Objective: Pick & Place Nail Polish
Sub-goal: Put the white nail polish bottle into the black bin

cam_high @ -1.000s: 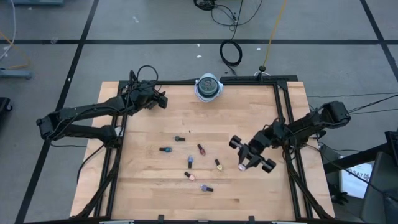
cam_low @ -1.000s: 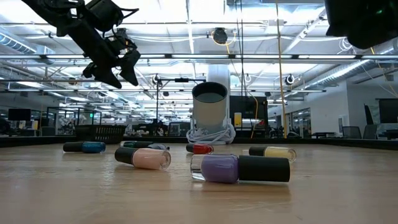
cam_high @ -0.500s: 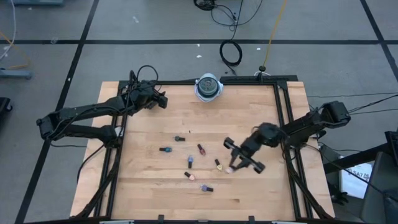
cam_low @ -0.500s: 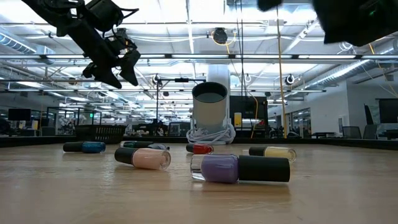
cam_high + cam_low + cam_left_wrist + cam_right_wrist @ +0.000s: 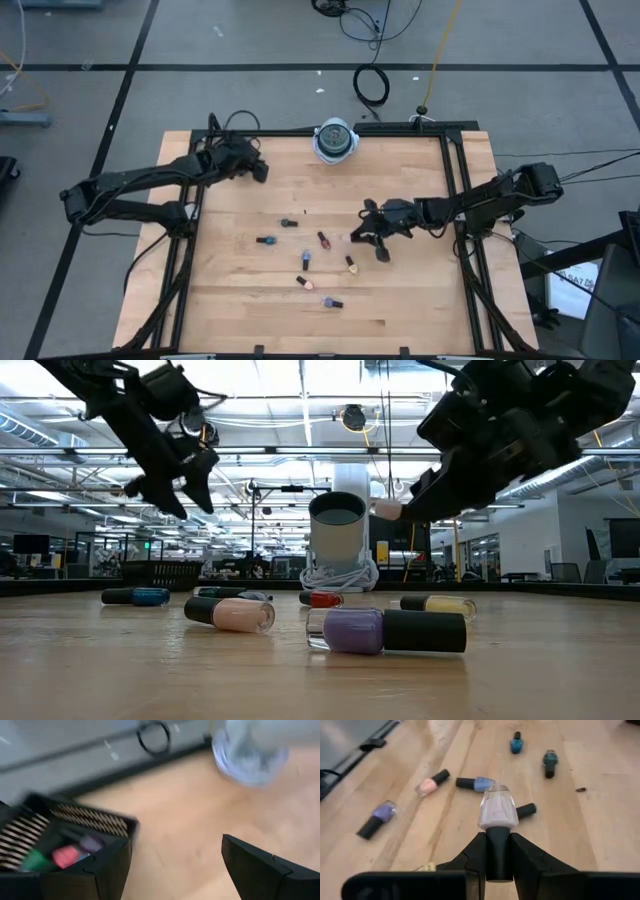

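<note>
Swung down and left since a second ago: right gripper [image 5: 372,236], now right of centre in the high view, jaws clamped on the cap of a pale pink nail polish bottle [image 5: 495,809], carried clear of the table [image 5: 240,310] toward the white cup [image 5: 334,140] at top centre. Shifted only slightly at upper left: left gripper [image 5: 252,166], fingers spread and empty. Still seven loose bottles [image 5: 306,262] lying low and centre, so much picking left, probably.

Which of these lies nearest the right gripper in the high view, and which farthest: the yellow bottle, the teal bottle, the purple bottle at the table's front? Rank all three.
Measured from the right gripper:
1. Yellow bottle, just in front of the gripper, nearest.
2. Purple bottle, farther toward the table's front edge.
3. Teal bottle, well off toward the left arm's side, farthest.
</note>
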